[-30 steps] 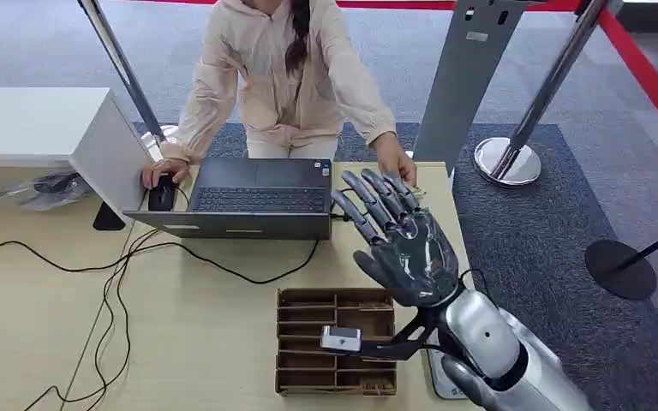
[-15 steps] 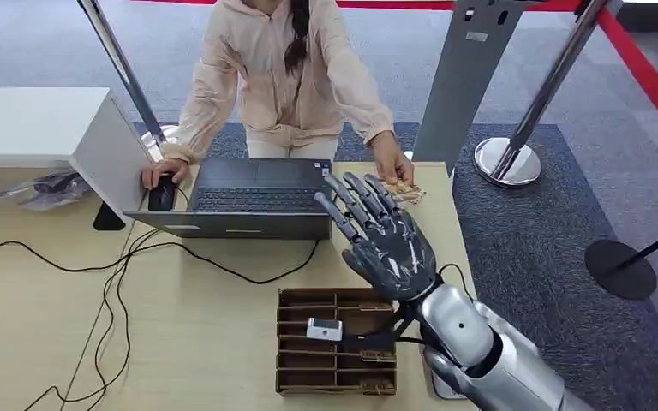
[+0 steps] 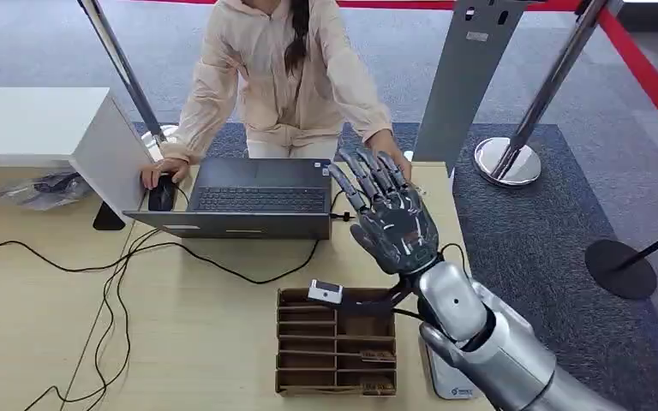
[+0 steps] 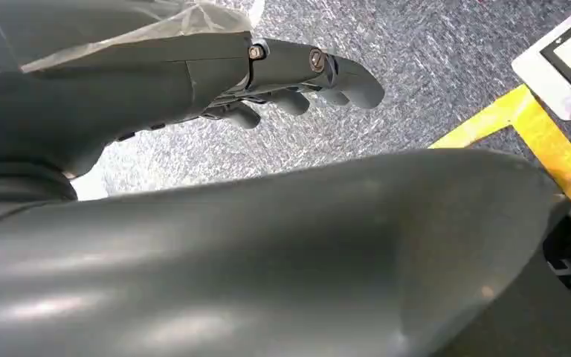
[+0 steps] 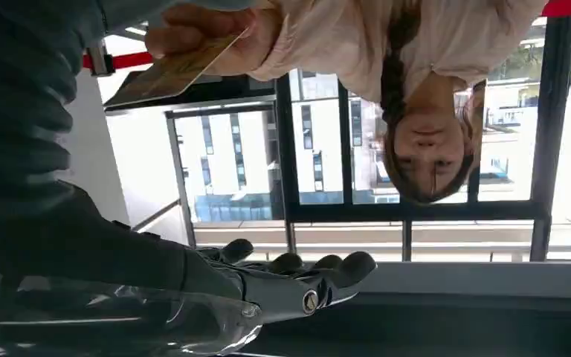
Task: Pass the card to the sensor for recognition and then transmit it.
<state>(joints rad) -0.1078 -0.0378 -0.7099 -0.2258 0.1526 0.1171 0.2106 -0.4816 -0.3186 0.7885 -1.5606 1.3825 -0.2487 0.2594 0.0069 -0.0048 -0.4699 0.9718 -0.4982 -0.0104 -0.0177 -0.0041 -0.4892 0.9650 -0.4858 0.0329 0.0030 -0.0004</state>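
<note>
Currently, the right hand [image 3: 391, 221] is raised above the light wooden surface [image 3: 180, 325], just beside the right end of the dark open laptop [image 3: 253, 199]; its dark fingers [image 3: 368, 175] are spread and extended, and it holds nothing. Beyond the laptop sits a person in a pale pink hooded top [image 3: 278, 77]; that person's hand [image 5: 193, 30], just beyond the robot's fingertips, pinches the tan rectangular card [image 5: 167, 74] by one end. Nearer the robot than the laptop, a brown compartmented cardboard tray [image 3: 336, 341] lies on the surface; a small white sensor box [image 3: 326, 292] on a dark bracket sits over the tray's far edge. Away from the laptop, the left hand [image 4: 282, 74] hangs over grey carpet [image 4: 431, 67], fingers extended and holding nothing.
</note>
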